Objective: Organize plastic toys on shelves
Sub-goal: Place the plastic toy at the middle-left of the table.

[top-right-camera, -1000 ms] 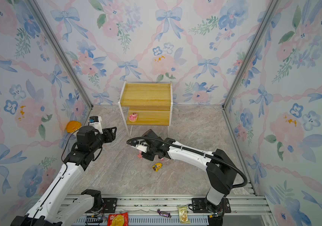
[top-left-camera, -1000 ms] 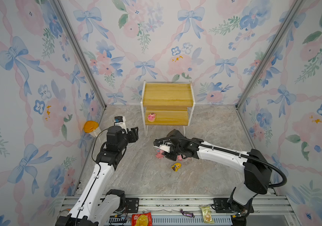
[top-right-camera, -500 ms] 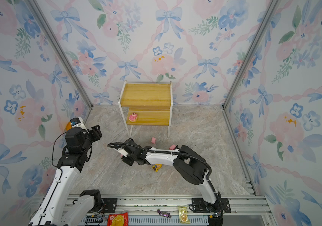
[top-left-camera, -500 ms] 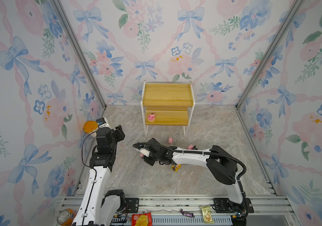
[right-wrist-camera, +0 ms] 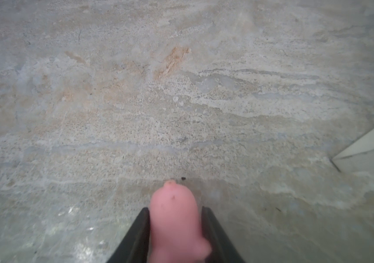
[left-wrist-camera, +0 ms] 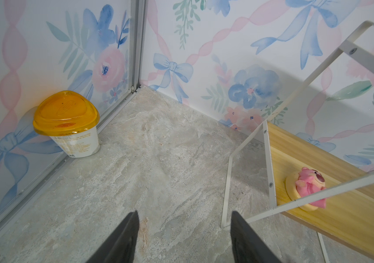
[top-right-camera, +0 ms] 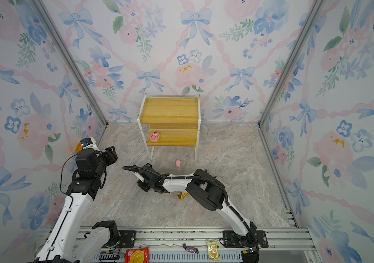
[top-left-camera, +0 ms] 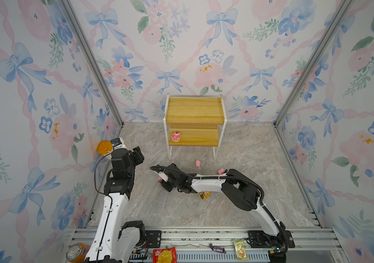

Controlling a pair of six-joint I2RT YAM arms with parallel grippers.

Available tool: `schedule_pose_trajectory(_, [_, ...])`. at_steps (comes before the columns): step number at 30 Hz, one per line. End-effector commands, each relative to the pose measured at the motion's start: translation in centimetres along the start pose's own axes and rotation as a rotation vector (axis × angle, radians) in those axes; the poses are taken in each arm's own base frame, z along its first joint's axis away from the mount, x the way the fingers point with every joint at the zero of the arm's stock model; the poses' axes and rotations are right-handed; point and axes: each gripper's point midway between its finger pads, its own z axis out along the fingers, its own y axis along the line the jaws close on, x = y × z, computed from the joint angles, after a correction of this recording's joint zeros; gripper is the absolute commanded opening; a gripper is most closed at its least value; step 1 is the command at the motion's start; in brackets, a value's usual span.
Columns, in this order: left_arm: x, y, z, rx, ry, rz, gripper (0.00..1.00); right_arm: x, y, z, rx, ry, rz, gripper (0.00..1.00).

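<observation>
Right gripper (right-wrist-camera: 174, 210): my jaws press on both flanks of a small pink pig (right-wrist-camera: 173, 218), low over the middle of the floor (top-left-camera: 181, 209), in front of the shelves (top-left-camera: 195, 109). Its long axis runs along my jaws, and its rounded end points out beyond them. Left gripper (left-wrist-camera: 182, 215): jaws spread, empty, near the floor's rear left corner.
</observation>
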Motion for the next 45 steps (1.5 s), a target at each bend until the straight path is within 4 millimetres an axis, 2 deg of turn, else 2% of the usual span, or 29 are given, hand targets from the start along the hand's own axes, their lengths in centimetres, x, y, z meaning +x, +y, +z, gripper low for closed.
schedule_pose_trajectory(1, [0.7,0.1,0.4,0.006,0.018,-0.018,0.65,-0.9,-0.5,1.0,0.015,-0.039,0.027,0.42])
schedule_pose_trajectory(4, [0.8,0.2,0.4,0.004,0.02,-0.017,0.65,-1.0,-0.3,1.4,0.008,-0.059,0.03,0.46])
schedule_pose_trajectory(12, [1.0,0.3,0.5,0.0,0.022,-0.024,0.65,-1.8,-0.5,1.1,0.003,-0.173,0.038,0.66])
schedule_pose_trajectory(20, [1.1,-0.1,0.4,0.021,0.025,-0.025,0.65,-2.9,-1.0,-1.2,-0.001,-0.397,0.05,0.77])
schedule_pose_trajectory(30, [1.1,-0.3,0.5,0.031,0.024,-0.025,0.65,-2.7,-2.1,-1.5,-0.009,-0.482,0.075,0.75])
schedule_pose_trajectory(40, [1.3,-0.5,0.7,0.047,0.033,-0.031,0.65,-1.5,-1.4,-1.2,-0.064,-0.456,0.054,0.74])
schedule_pose_trajectory(45, [1.5,-0.5,0.8,0.045,0.039,-0.036,0.65,-1.7,-1.2,-1.8,-0.064,-0.475,0.047,0.74])
